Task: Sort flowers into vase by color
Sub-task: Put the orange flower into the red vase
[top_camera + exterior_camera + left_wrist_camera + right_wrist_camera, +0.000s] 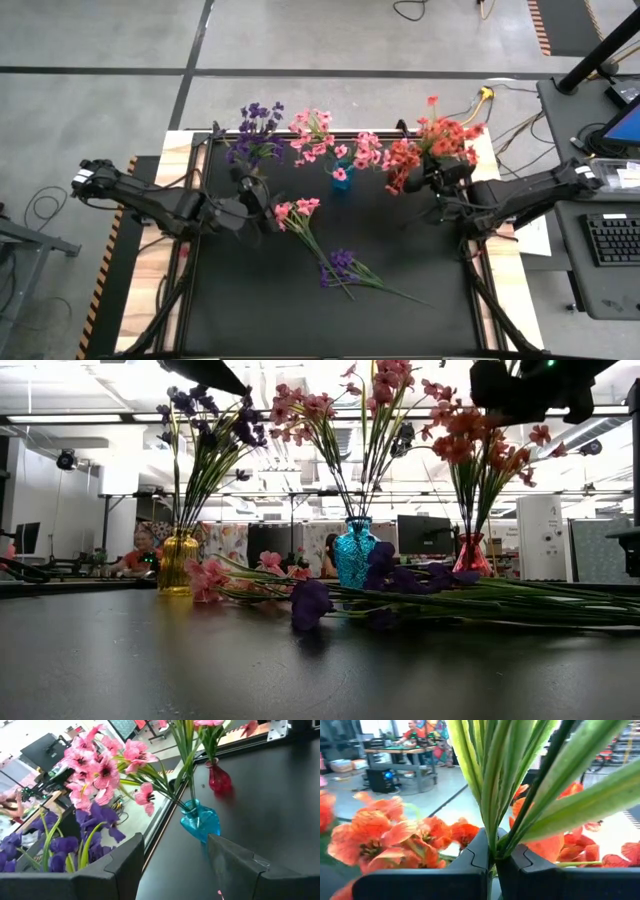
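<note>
- Near edge, tabletop (250, 310) around 6 o'clock: purple sprig (342, 268) and pink sprig (296, 212) lie loose with stems crossing, not yet sorted.
- Left end effector (262, 215) at 9 o'clock of centre, jaws wide and empty, just beside the pink sprig's blossoms. Waiting.
- Right end effector (492, 865) at 2 o'clock, pinched shut on green stems of a coral sprig (395, 837), over the red vase (472, 555).
- Step in hand looks like seating coral stems in that vase. Keep stems vertical, lower straight down until the ends are well inside the neck, then release.
- Don't pull sideways on exit: the coral bunch (440, 140) crowds the fingers and could drag or tip the vase.
- Far edge: blue vase (342, 180) at 12 o'clock holds pink, yellow vase (178, 563) at 11 o'clock holds purple. Targets for the loose two.
</note>
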